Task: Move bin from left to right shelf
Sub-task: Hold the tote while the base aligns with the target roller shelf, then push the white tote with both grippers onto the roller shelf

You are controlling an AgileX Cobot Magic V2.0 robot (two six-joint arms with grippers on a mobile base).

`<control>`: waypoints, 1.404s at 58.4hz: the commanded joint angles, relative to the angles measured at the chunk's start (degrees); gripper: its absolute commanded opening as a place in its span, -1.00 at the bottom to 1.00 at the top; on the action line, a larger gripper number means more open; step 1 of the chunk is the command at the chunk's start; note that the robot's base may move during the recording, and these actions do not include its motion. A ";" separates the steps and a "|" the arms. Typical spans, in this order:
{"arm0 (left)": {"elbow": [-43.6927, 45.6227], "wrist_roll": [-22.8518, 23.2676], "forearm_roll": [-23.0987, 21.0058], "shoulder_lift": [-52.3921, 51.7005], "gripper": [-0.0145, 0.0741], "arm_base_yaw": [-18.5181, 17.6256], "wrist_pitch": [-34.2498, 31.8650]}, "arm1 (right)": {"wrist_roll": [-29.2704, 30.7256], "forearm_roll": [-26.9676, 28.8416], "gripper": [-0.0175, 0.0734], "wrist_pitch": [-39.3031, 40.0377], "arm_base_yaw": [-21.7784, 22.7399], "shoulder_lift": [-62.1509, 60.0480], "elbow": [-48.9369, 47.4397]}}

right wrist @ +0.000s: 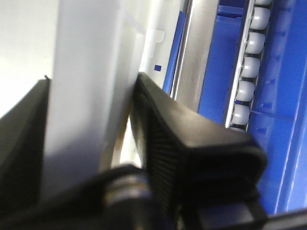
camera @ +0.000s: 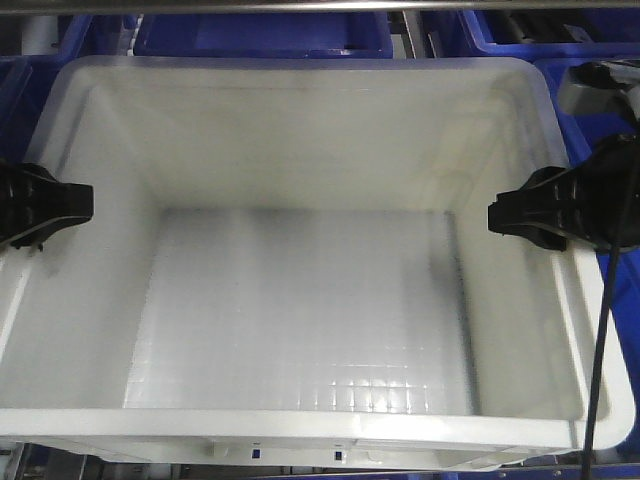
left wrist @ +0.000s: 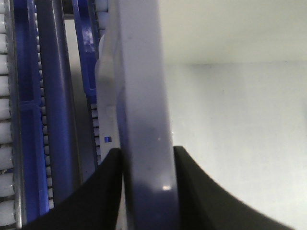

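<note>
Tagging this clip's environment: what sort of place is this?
Probably a warehouse or logistics storage area with flow-rack shelving. Roller tracks run beside the white bin, and dark blue totes sit behind it. The left pincer and right pincer clamp the bin's side rims.

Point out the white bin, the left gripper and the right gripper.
white bin (camera: pixel 300 140), front view, on its far inner wall.
left gripper (left wrist: pixel 145 155), left wrist view, midway between its fingertips.
right gripper (right wrist: pixel 91 84), right wrist view, midway between its fingertips.

roller shelf (right wrist: pixel 249 67), blue totes (camera: pixel 260 35), white bin (camera: pixel 300 130)
</note>
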State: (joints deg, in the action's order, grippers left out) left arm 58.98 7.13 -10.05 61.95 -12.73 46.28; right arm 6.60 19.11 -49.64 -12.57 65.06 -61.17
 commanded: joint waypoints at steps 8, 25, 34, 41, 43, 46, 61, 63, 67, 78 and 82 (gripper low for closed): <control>2.33 -1.98 -2.34 -1.83 -0.67 -0.43 -6.81 | 1.74 2.28 -0.63 5.03 0.02 -1.62 -2.26; 2.33 -1.98 -2.34 -1.83 -0.67 -0.43 -6.81 | 1.74 2.28 -0.63 5.03 0.02 -1.62 -2.26; 2.33 -1.98 -2.34 -1.83 -0.67 -0.43 -6.95 | 1.74 2.28 -0.63 5.03 0.02 -1.62 -2.26; 2.33 -2.20 -2.11 -1.83 -0.67 -0.43 -9.26 | 1.74 2.28 -0.63 5.32 0.02 -1.62 -2.26; 2.33 -2.20 -2.11 -1.83 -0.67 -0.43 -9.89 | 1.74 2.28 -0.63 5.32 0.02 -1.62 -2.26; 2.33 -2.20 -2.17 -1.83 -0.67 -0.43 -9.99 | 1.74 2.34 -0.63 5.48 0.02 -1.62 -2.26; 2.33 -2.62 -2.26 -0.21 -0.67 -0.43 -9.45 | 2.03 1.36 -0.63 7.32 0.02 -1.62 -2.26; 2.33 -3.03 -2.26 -0.03 -0.67 -0.43 -9.38 | 2.20 1.14 -0.63 8.10 0.02 -1.62 -2.26; 2.33 -4.37 -2.26 0.64 -0.67 -0.43 -9.28 | 2.62 0.98 -0.63 9.44 0.02 -1.62 -2.26; 2.33 -5.57 -2.08 2.23 -0.67 -0.43 -8.78 | 3.46 0.98 -0.63 12.99 0.02 -1.42 -2.26; 2.33 -5.57 -1.95 2.84 -0.67 -0.43 -8.84 | 3.46 0.98 -0.63 13.71 0.02 -1.04 -2.26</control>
State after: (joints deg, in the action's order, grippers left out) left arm 58.98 3.24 -10.37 65.64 -12.80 43.10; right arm 7.07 18.13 -44.76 -12.57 65.18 -60.98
